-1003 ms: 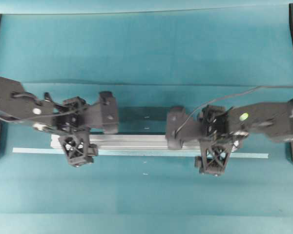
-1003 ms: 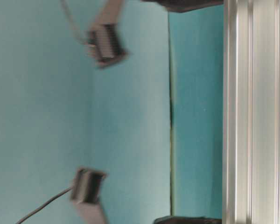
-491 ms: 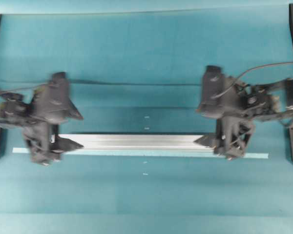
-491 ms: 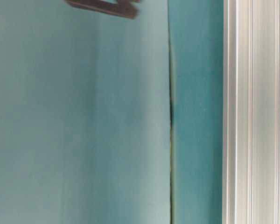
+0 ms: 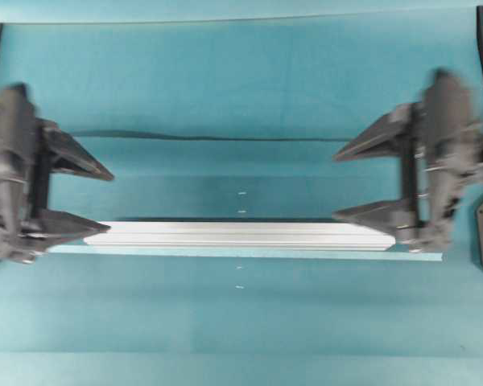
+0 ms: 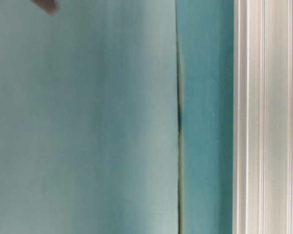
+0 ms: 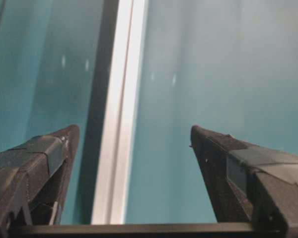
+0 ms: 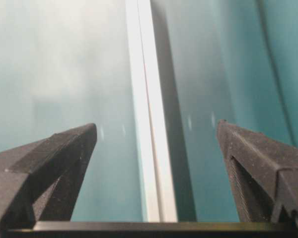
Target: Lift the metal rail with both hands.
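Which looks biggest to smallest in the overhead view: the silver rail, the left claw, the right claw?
1. The metal rail, the longest.
2. The left gripper and right gripper look alike, blurred; no ranking.

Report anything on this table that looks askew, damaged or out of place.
Nothing stands out. The metal rail lies flat and straight on the teal table, parallel to the pale tape strip beside it. The left tool and right tool stand open at its ends, holding nothing.

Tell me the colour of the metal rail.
Silver, with lengthwise grooves: the metal rail shows best in the table-level view, lying on the teal table.
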Controlling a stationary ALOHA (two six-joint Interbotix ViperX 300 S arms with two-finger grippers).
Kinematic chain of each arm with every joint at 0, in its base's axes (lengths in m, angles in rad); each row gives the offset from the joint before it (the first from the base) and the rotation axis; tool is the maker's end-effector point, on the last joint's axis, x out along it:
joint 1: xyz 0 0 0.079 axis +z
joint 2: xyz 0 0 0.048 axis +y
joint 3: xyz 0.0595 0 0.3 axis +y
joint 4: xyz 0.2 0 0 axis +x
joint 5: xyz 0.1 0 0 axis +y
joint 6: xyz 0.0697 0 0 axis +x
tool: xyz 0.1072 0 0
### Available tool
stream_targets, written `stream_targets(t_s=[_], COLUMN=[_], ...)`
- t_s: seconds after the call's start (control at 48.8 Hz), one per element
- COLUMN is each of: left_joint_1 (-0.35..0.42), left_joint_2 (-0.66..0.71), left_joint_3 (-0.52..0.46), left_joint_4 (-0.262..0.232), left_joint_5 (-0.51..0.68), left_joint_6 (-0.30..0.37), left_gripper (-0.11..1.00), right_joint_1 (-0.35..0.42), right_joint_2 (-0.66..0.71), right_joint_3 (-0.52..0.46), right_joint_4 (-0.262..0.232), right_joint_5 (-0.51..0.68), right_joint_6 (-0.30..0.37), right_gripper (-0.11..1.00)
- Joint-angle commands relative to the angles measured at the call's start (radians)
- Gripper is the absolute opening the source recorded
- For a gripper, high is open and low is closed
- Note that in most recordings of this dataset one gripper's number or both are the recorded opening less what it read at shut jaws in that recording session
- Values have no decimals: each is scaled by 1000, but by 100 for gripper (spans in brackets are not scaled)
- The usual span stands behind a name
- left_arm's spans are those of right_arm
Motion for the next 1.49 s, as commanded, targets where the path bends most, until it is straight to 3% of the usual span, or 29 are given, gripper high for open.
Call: stream_targets(t_s=[0.0, 0.573, 1.474], left_joint_1=[0, 0, 2], left_joint_2=[-46, -221, -259], left_joint_3=[-6, -3, 0], left_joint_4=[2, 2, 2], left_joint_5=[-44, -204, -210], left_joint_6=[3, 3, 2], left_gripper=[91, 90, 90], right_joint_1=[2, 0, 2], right_joint_2=[-61, -318, -374], right_joint_3=[8, 26, 60], right_joint_4=[-2, 0, -2], right_joint_5=[-28, -23, -29], right_joint_6=[2, 20, 52], right_gripper=[99, 99, 99])
